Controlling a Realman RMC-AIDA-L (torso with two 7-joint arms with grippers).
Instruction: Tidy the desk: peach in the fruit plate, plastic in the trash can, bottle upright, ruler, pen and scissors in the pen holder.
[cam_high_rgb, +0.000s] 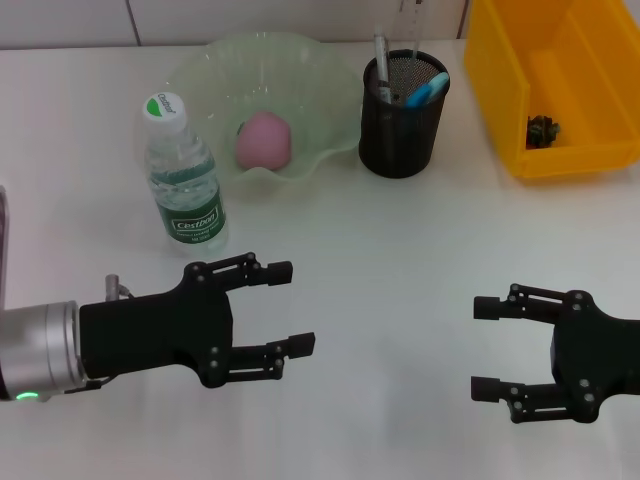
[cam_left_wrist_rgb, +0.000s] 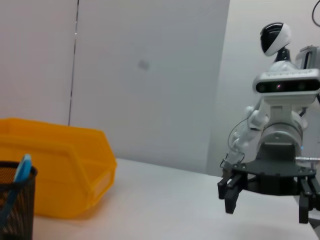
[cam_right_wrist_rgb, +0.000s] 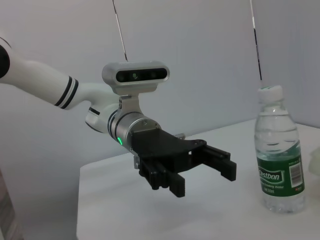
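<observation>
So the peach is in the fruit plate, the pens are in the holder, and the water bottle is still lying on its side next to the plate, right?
Not quite. The water bottle stands upright beside the fruit plate, as the head view and right wrist view show. The peach is in the plate and pens are in the holder.

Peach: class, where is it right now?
In the head view, the peach lies in the fruit plate, between the upright bottle on the left and the pen holder.
</observation>
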